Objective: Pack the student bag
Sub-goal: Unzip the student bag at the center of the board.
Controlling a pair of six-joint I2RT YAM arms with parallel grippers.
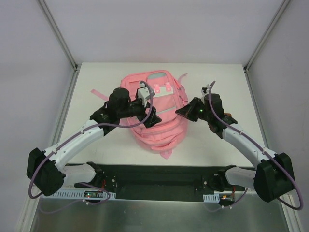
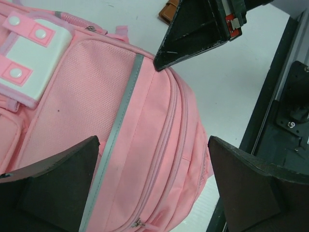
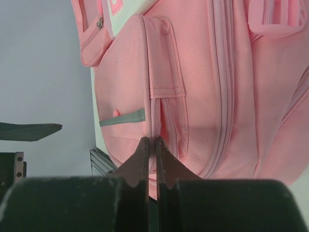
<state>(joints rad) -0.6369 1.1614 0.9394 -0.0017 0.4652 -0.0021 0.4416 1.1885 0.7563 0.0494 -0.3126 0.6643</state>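
Note:
The student bag (image 1: 164, 131) lies flat in the middle of the white table, a pink backpack with white-and-pink buckle tabs (image 2: 26, 53) and a grey strip (image 2: 123, 111). My left gripper (image 1: 147, 108) hovers over its front, jaws wide open with only the bag's fabric (image 2: 145, 145) below them. My right gripper (image 1: 177, 112) is shut at the bag's right side. Its fingertips (image 3: 145, 145) touch a zip seam of the bag (image 3: 203, 87); whether they nip anything I cannot tell. The left wrist view also shows the right gripper (image 2: 159, 65) touching the bag's edge.
A brown item (image 2: 169, 9) lies on the table beyond the right gripper. A loose pink strap (image 1: 96, 92) trails off the bag to the left. The black base rail (image 1: 159, 176) runs along the near table edge. White walls enclose the table.

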